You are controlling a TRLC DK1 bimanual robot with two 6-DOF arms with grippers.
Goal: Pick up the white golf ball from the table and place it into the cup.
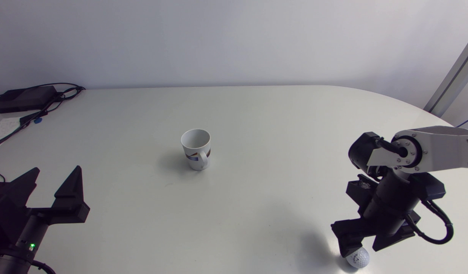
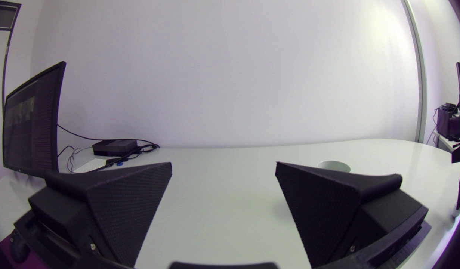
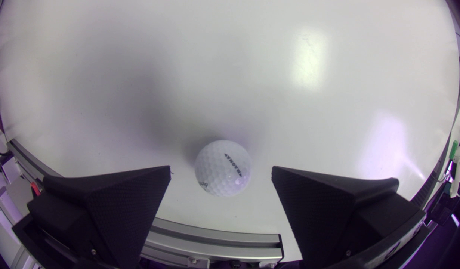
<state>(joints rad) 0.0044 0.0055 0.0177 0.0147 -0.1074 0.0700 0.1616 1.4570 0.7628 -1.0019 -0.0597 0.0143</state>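
So, right gripper hangs over the golf ball, fingers spread wide either side, not touching; from overhead it half hides the ball. Ball's on the table by the near edge, well apart from the cup. And the left gripper is wide open too, one finger hiding all but the cup's rim.

My white worktop carries a cup mid-frame, a golf ball at lower right and a black box upper left.
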